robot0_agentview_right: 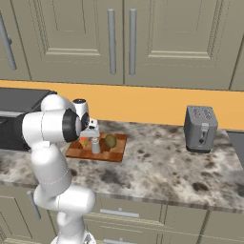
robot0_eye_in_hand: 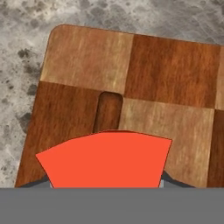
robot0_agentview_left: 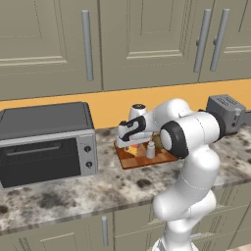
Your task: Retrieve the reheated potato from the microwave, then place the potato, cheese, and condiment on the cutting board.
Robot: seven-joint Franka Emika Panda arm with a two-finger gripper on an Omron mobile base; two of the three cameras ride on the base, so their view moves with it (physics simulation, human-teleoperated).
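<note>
My tool [robot0_agentview_left: 133,142] hangs low over the cutting board [robot0_eye_in_hand: 170,65], w/ the cheese [robot0_eye_in_hand: 107,159] right at its tips: hand view has the red top of the wedge big at the bottom, dark finger bits poking out at both its lower corners, so I judge I'm clenched on the cheese, tho contact itself isn't visible. Can't tell if the wedge is touching the wood yet or just above it. In hand view it sits toward the board's left edge, not far from a rounded corner, beside the board's slot-shaped handle hole. The board lies on the speckled surface [robot0_agentview_right: 162,162], toward its back edge, btw the toaster oven [robot0_agentview_left: 46,142] and the toaster [robot0_agentview_right: 200,127]. Already on the board: the potato [robot0_agentview_right: 110,140] toward the board's right side, and a small pale shaker [robot0_agentview_right: 96,145], prob the condiment, upright btw potato and cheese. So my guess is this is the last item going down. Risks: if I let go while the wedge is not yet down, it could tip or roll toward the board's edge and end up off on the surface; opening or lifting carelessly could clip the shaker, which stands near my fingers and looks tall and easy to knock over, maybe into the potato. A straight-up retreat seems safest. No open containers here; cabinet doors above all shut, toaster oven door shut.
</note>
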